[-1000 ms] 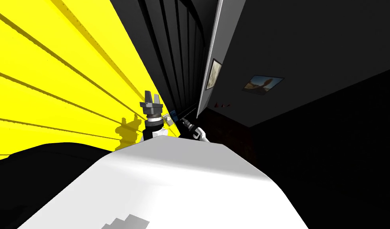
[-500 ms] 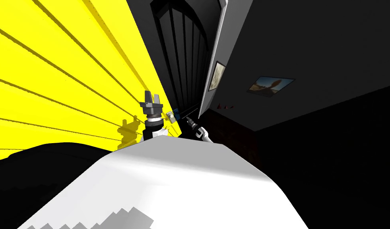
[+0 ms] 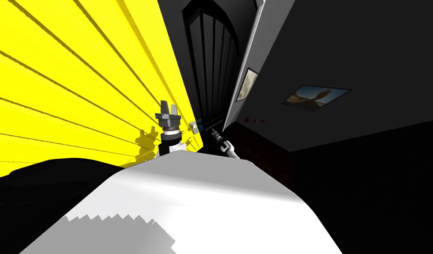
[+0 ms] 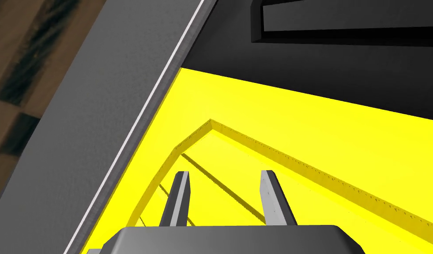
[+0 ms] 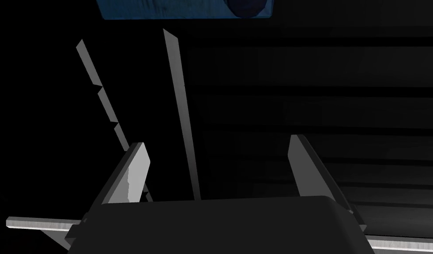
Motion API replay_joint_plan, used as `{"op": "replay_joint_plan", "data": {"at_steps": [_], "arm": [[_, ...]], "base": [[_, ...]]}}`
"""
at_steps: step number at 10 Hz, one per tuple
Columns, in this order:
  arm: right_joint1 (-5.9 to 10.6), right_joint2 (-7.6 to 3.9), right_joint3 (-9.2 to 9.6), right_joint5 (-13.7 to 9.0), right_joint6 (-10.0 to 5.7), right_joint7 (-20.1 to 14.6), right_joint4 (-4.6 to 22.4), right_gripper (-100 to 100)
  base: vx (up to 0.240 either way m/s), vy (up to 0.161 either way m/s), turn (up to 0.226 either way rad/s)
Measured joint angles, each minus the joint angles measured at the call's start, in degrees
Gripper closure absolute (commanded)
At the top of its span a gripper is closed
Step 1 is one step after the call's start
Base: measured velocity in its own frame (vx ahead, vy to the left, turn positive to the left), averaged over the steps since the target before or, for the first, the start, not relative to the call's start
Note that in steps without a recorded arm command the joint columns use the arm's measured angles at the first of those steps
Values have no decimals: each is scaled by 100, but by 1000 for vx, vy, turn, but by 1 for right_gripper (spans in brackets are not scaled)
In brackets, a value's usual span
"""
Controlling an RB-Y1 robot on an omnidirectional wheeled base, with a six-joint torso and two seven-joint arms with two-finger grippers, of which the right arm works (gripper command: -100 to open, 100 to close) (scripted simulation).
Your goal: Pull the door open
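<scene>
A dark door [image 3: 211, 66] with an arched, ribbed panel stands between a yellow slatted door leaf and a light grey edge [image 3: 250, 57]. A small blue and grey plate [image 3: 196, 125] sits low on the door. My right gripper [image 3: 209, 129] reaches towards the door beside that plate. In the right wrist view it [image 5: 216, 142] is open over the dark ribbed surface. A thin grey strip [image 5: 180, 110] runs between its fingers, and the blue plate [image 5: 184, 9] lies beyond the tips. My left gripper [image 3: 168, 105] is raised before the yellow door leaf, open and empty [image 4: 224, 173].
A dark wall to the right of the grey edge carries one framed picture; another hangs on the narrow grey wall beside the door. The floor on the right is very dim. The yellow door leaf stands close to my left hand, with a grey band [image 4: 100, 110] alongside it.
My head view has swung, so the door, grey edge and pictures sit further right. The right arm has shifted slightly right with the door. The left gripper holds its pose.
</scene>
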State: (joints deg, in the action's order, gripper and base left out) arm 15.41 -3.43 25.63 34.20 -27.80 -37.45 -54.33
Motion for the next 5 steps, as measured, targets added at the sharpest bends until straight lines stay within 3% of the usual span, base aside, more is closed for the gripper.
{"op": "replay_joint_plan", "data": {"at_steps": [3,5], "arm": [[38,-50,-320,-186,5,253,169,-100],[207,-88,-571,-336,-50,384,437,-100]], "base": [[-32,-17,134],[-33,-13,210]]}}
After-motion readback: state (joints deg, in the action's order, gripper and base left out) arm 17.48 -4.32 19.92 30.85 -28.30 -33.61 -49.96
